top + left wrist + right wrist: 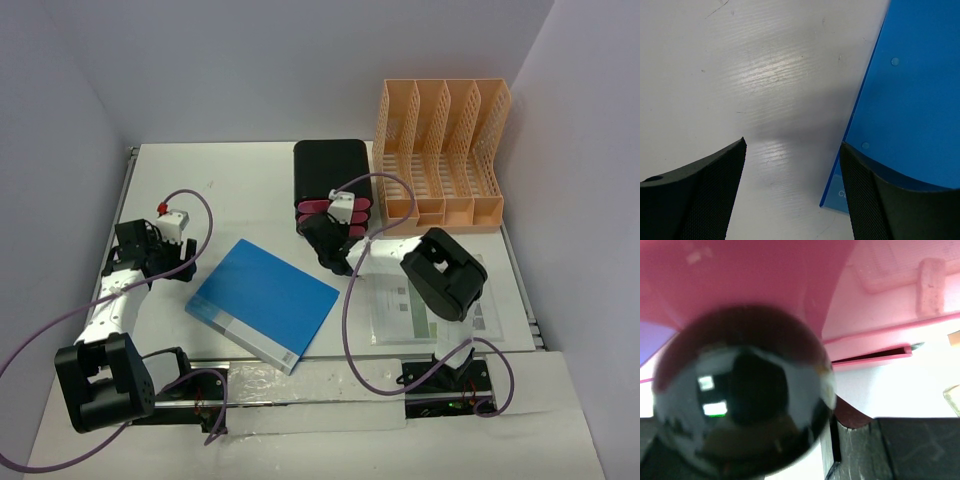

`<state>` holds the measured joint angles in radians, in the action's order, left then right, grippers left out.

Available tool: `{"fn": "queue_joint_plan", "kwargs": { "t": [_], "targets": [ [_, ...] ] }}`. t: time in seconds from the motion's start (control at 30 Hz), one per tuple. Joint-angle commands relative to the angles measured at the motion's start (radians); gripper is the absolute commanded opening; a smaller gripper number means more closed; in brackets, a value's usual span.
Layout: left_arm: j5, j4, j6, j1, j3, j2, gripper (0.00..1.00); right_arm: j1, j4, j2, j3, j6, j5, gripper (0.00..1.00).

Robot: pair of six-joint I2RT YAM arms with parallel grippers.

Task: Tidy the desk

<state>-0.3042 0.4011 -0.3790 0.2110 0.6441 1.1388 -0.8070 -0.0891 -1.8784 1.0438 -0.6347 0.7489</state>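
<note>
**Right hand (335, 258) at the pink drawer (320, 208), left hand (793, 150) wide by the blue folder (262, 303)**

The white bench (240, 190) spreads under both arms and carries everything. The left hand hangs low over it, jaws wide with nothing between them, one finger over the folder's edge. The right hand meets the drawer front of the black box (330, 170), beside the orange file rack (440, 150). A glossy black knob (742, 390) fills its wrist view; whether the fingers grip it I cannot tell.
</note>
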Motion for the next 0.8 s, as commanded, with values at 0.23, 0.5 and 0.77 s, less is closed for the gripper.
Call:
{"fn": "queue_joint_plan", "kwargs": {
  "t": [0.23,0.5,0.77],
  "targets": [
    [-0.041,0.009,-0.022,0.016,0.049,-0.036,0.81,-0.101,0.036,0.117,-0.176,-0.148,-0.011,0.31],
    [-0.049,0.015,-0.024,0.018,0.050,-0.051,0.81,-0.180,0.110,0.168,-0.226,-0.212,0.020,0.31],
    [-0.056,0.019,-0.026,0.018,0.049,-0.060,0.81,-0.205,0.137,0.229,-0.261,-0.211,0.031,0.35]
  ]
}}
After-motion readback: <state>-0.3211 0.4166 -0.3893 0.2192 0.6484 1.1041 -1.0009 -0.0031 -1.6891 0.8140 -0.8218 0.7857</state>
